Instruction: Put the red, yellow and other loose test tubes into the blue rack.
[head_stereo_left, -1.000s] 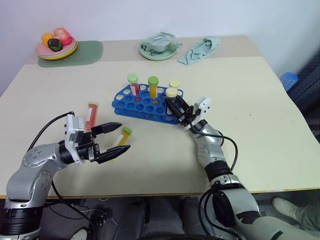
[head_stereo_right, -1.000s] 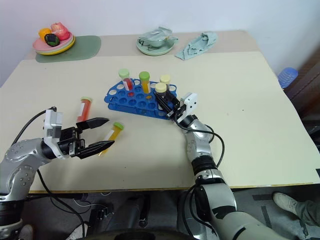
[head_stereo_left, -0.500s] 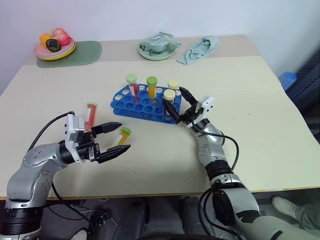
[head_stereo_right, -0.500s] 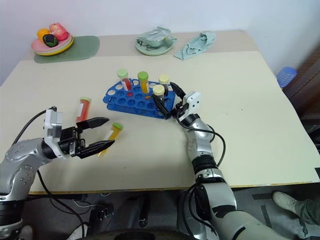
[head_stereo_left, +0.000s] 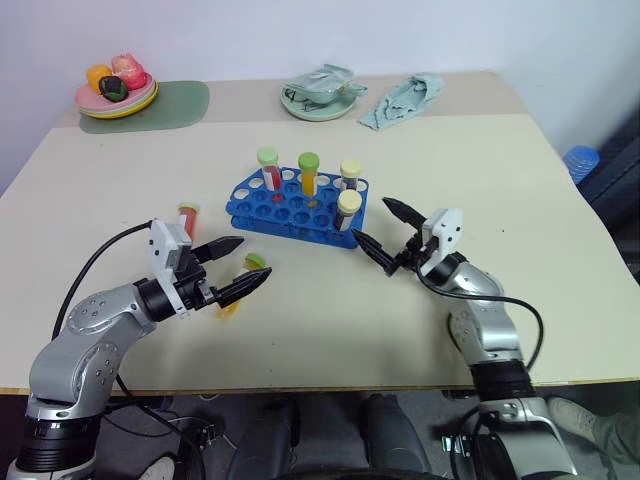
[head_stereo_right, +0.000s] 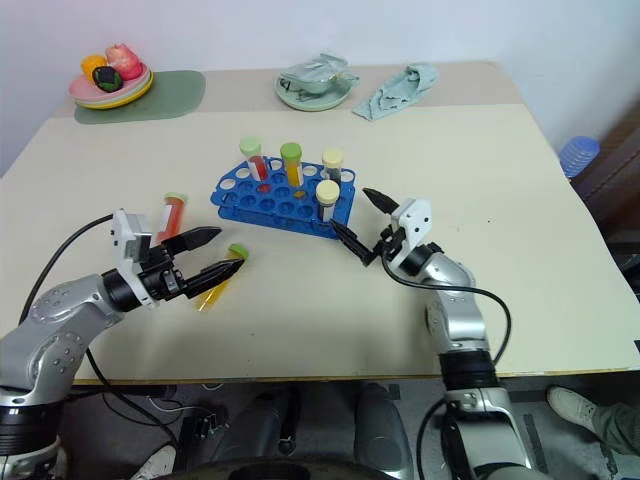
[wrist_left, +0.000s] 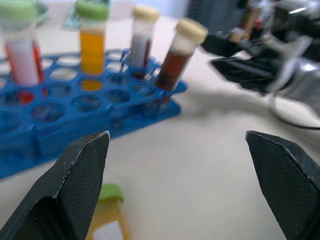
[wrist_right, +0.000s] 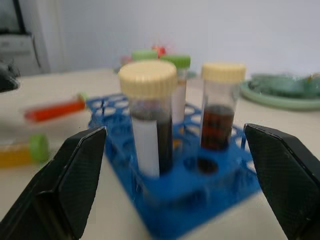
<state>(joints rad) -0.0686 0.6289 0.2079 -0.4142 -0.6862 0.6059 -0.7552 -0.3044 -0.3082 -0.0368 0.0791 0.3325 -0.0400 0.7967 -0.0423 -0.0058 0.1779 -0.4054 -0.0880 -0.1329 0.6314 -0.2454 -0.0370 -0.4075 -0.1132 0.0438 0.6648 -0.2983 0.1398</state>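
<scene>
While racked, cream-capped tube (head_stereo_left: 347, 211) upright, cap skyward.

Your two head views look forward and down from above the tabletop (head_stereo_left: 520, 200), side by side, both taking in the blue rack (head_stereo_left: 290, 208) near centre and the plates at the 12 o'clock edge. Your left wrist view sits low and close, facing the rack from about its 7 o'clock. Your right wrist view faces it from about 4 o'clock, nearer still; both share the rack's standing tubes.
</scene>
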